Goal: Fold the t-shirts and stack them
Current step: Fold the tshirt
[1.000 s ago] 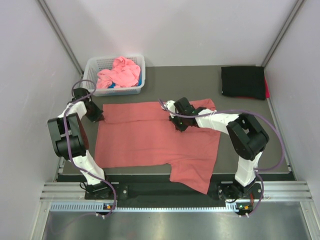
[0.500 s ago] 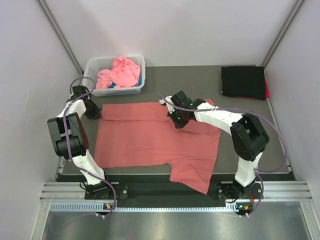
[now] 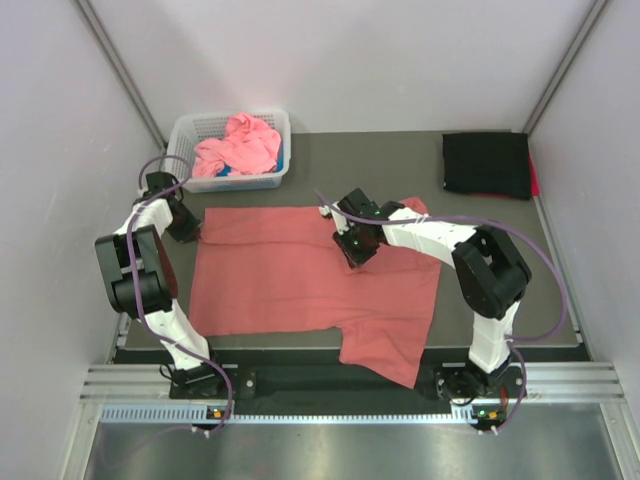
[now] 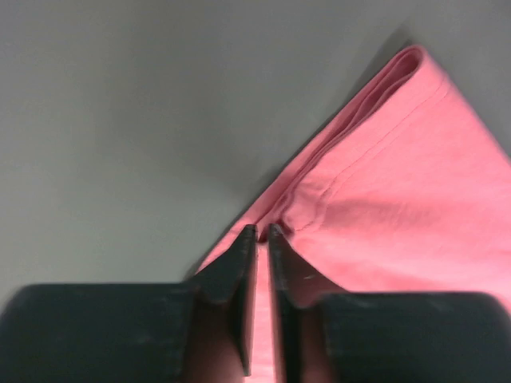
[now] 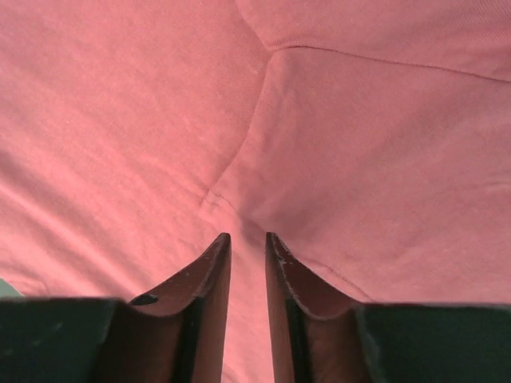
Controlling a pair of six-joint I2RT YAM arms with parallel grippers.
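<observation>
A salmon-red t-shirt [image 3: 300, 280] lies spread on the dark table, its far edge folded over and one sleeve hanging off the near edge. My left gripper [image 3: 192, 228] sits low at the shirt's far left corner. In the left wrist view its jaws [image 4: 262, 230] stand a narrow slit apart at the folded corner [image 4: 375, 104]. My right gripper [image 3: 352, 250] rests on the shirt's far middle, near a sleeve seam [image 5: 239, 159]. Its jaws [image 5: 247, 236] are parted over flat cloth and pinch nothing. A folded black t-shirt [image 3: 487, 163] lies at the far right. A pink t-shirt [image 3: 240, 145] is crumpled in the basket.
The white lattice basket [image 3: 277, 122] stands at the far left, just behind the left gripper. Grey walls close in on both sides. A red edge [image 3: 534, 180] shows under the black shirt. Bare dark table [image 3: 380, 165] lies between basket and black shirt.
Both grippers have gone from shut to slightly parted, letting go of the folded far edge of the salmon-red shirt. The right wrist has shifted a little.
</observation>
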